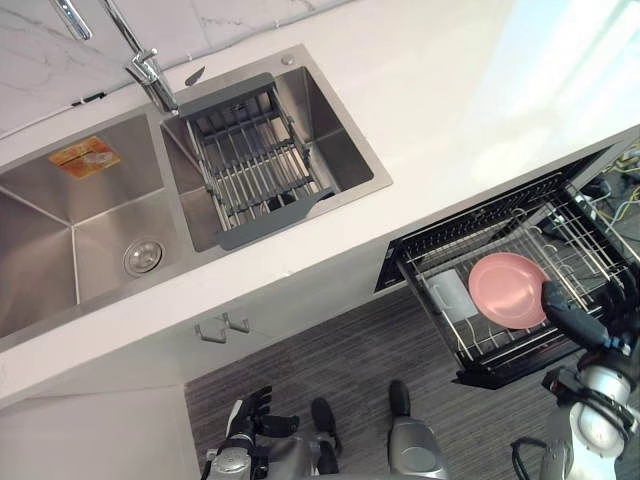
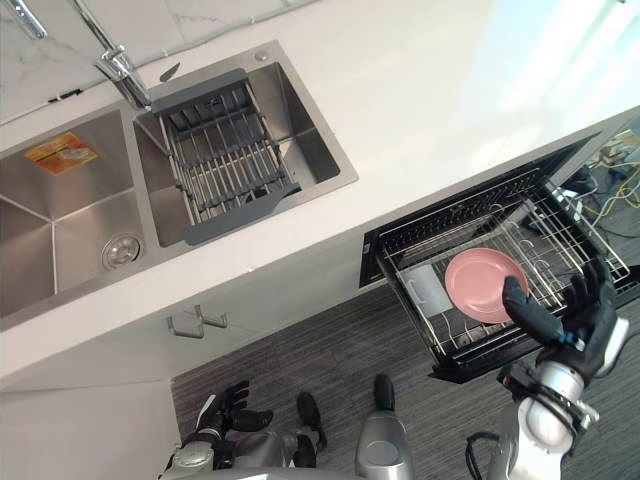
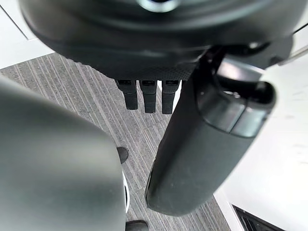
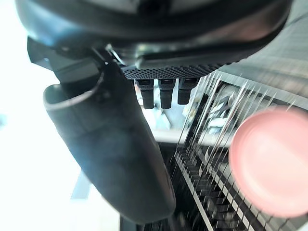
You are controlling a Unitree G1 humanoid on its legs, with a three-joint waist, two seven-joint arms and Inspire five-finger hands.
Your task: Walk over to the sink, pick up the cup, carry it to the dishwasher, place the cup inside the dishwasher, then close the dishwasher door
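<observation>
My right robot hand [image 2: 585,322], fingers spread and empty, hangs by one round pink plate [image 2: 478,282] beside one whitish cup [image 2: 428,290], its axis unclear to me; my left robot hand [image 2: 222,405] hangs loose-fingered.

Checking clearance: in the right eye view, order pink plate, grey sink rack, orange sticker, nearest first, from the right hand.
1. pink plate, in the dishwasher, beside the right hand.
2. grey sink rack, right basin.
3. orange sticker, left basin.

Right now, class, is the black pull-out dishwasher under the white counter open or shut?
Open. The black dishwasher stands pulled out from the white counter, its wire rack exposed, a round pink plate inside.
</observation>
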